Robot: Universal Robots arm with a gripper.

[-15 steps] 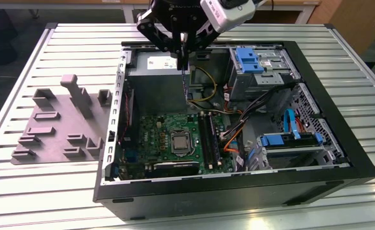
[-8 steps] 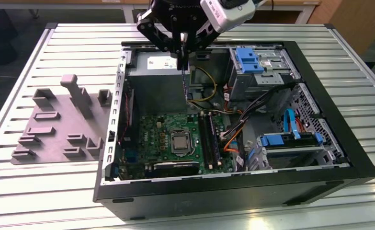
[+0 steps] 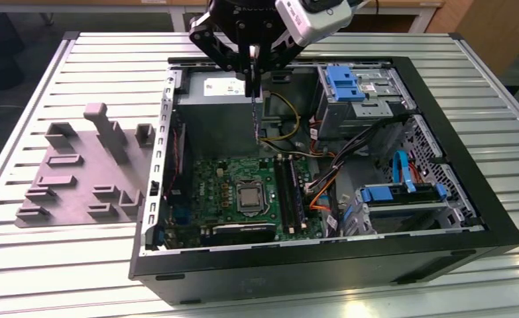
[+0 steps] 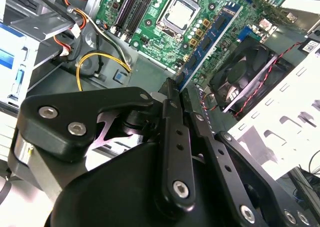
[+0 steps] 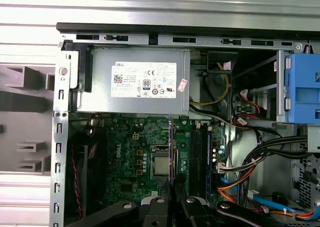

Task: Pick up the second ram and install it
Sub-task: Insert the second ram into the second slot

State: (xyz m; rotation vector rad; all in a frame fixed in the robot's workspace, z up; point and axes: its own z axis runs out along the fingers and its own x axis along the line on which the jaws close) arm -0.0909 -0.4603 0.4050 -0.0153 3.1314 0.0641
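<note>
My gripper [image 3: 254, 66] hangs over the open computer case [image 3: 471, 218], near its far wall, and is shut on the second ram [image 3: 256, 106]. The stick is a thin dark board that hangs straight down from the fingers, its lower end above the motherboard [image 3: 215, 179]. In the second wrist view I see its blue face at a slant: a narrow blue-green strip [image 4: 210, 44] running out from the black fingers [image 4: 172, 137], and in the first I see it edge-on, a thin line [image 5: 171, 147] over the processor area. The long black memory slots [image 3: 288, 192] [image 5: 199, 154] lie beside the processor socket [image 3: 248, 197], toward the exterior view's right of the stick.
A grey power supply [image 3: 215, 89] fills the case's far corner right behind the stick. Blue drive brackets [image 3: 343, 83] [image 3: 392, 194] and bundled cables [image 3: 330, 165] crowd the exterior view's right. A case fan [image 4: 245, 72] sits by the board. A grey parts fixture [image 3: 82, 172] lies outside the case.
</note>
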